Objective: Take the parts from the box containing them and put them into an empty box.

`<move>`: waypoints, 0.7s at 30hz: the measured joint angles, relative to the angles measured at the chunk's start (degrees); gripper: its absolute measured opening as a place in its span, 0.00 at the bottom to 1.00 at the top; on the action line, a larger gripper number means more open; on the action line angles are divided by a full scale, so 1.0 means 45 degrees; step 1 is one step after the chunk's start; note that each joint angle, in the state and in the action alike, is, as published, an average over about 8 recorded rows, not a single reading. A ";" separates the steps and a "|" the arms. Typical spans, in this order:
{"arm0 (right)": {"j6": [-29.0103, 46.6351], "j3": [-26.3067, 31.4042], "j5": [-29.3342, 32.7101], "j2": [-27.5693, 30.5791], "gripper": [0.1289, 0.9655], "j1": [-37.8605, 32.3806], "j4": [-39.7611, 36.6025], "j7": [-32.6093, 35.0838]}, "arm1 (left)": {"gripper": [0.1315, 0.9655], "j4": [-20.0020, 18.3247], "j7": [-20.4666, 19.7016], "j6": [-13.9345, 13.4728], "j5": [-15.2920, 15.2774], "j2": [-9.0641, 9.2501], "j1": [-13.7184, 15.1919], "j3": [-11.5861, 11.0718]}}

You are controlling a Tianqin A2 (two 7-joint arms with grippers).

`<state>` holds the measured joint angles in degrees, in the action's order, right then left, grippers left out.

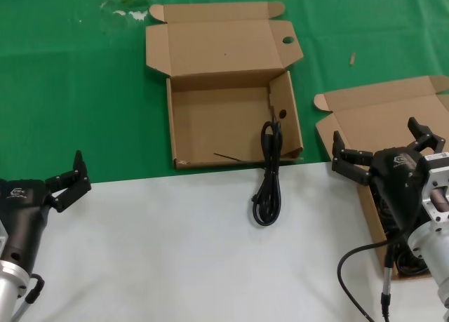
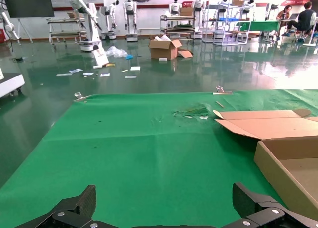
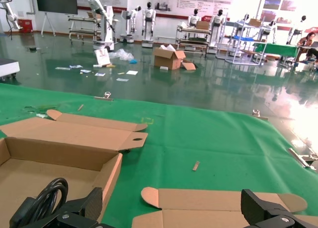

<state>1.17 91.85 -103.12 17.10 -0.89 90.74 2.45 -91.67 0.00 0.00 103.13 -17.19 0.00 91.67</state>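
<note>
Parts [image 1: 405, 255] half-hidden behind right pincer [image 1: 382, 148]

Left gripper [image 1: 70, 179]: at the near left of the head view, black body on a silver wrist, fingers spread wide and holding nothing, pointing forward and to the right. Right gripper [image 1: 382, 150]: at the near right, black body on a silver wrist with a black wire [image 1: 351, 273] looping below it, fingers likewise spread wide and holding nothing.
</note>
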 joint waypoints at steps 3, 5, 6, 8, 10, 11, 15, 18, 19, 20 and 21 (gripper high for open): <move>0.0000 0.0000 0.0000 0.0000 1.00 0.0000 0.0000 0.0000 | 1.00 0.0000 0.0000 0.0000 0.0000 0.0000 0.0000 0.0000; 0.0000 0.0000 0.0000 0.0000 1.00 0.0000 0.0000 0.0000 | 1.00 0.0000 0.0000 0.0000 0.0000 0.0000 0.0000 0.0000; 0.0000 0.0000 0.0000 0.0000 1.00 0.0000 0.0000 0.0000 | 1.00 0.0000 0.0000 0.0000 0.0000 0.0000 0.0000 0.0000; 0.0000 0.0000 0.0000 0.0000 1.00 0.0000 0.0000 0.0000 | 1.00 0.0000 0.0000 0.0000 0.0000 0.0000 0.0000 0.0000; 0.0000 0.0000 0.0000 0.0000 1.00 0.0000 0.0000 0.0000 | 1.00 0.0000 0.0000 0.0000 0.0000 0.0000 0.0000 0.0000; 0.0000 0.0000 0.0000 0.0000 1.00 0.0000 0.0000 0.0000 | 1.00 0.0000 0.0000 0.0000 0.0000 0.0000 0.0000 0.0000; 0.0000 0.0000 0.0000 0.0000 1.00 0.0000 0.0000 0.0000 | 1.00 0.0000 0.0000 0.0000 0.0000 0.0000 0.0000 0.0000; 0.0000 0.0000 0.0000 0.0000 1.00 0.0000 0.0000 0.0000 | 1.00 0.0000 0.0000 0.0000 0.0000 0.0000 0.0000 0.0000; 0.0000 0.0000 0.0000 0.0000 1.00 0.0000 0.0000 0.0000 | 1.00 0.0000 0.0000 0.0000 0.0000 0.0000 0.0000 0.0000; 0.0000 0.0000 0.0000 0.0000 1.00 0.0000 0.0000 0.0000 | 1.00 0.0000 0.0000 0.0000 0.0000 0.0000 0.0000 0.0000; 0.0000 0.0000 0.0000 0.0000 1.00 0.0000 0.0000 0.0000 | 1.00 0.0000 0.0000 0.0000 0.0000 0.0000 0.0000 0.0000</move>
<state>1.17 91.85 -103.12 17.10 -0.89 90.74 2.45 -91.67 0.00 0.00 103.13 -17.19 0.00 91.67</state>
